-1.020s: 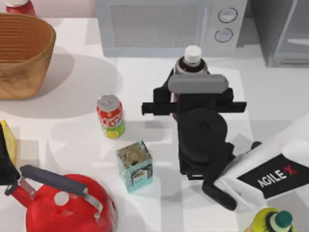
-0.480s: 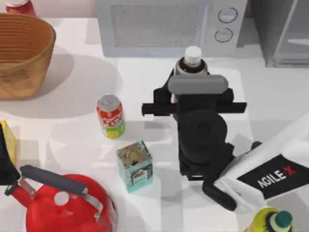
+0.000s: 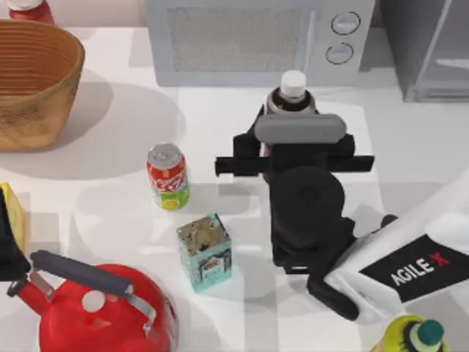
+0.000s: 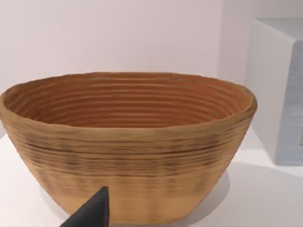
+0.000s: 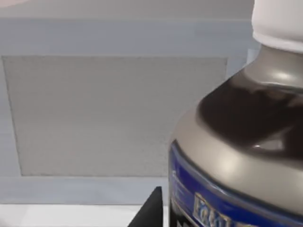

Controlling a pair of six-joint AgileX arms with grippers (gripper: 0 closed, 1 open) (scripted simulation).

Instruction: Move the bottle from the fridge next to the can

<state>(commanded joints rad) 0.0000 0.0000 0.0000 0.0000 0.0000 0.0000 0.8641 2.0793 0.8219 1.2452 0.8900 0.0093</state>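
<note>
One bottle [image 3: 292, 94] stands upright on the table [image 3: 410, 139], just in front of the white microwave [image 3: 242, 37] and well apart from the fridge [image 3: 432, 48] at the table's one o'clock corner. The right gripper [image 3: 282, 121] sits around it from six o'clock, fingers seemingly clamped on its body, though the wrist hides the contact. The can [image 3: 168, 176] stands off toward the bottle's eight o'clock. The left gripper [image 4: 90, 215] faces a woven basket [image 4: 128, 142]; I cannot tell how its fingers stand.
</note>
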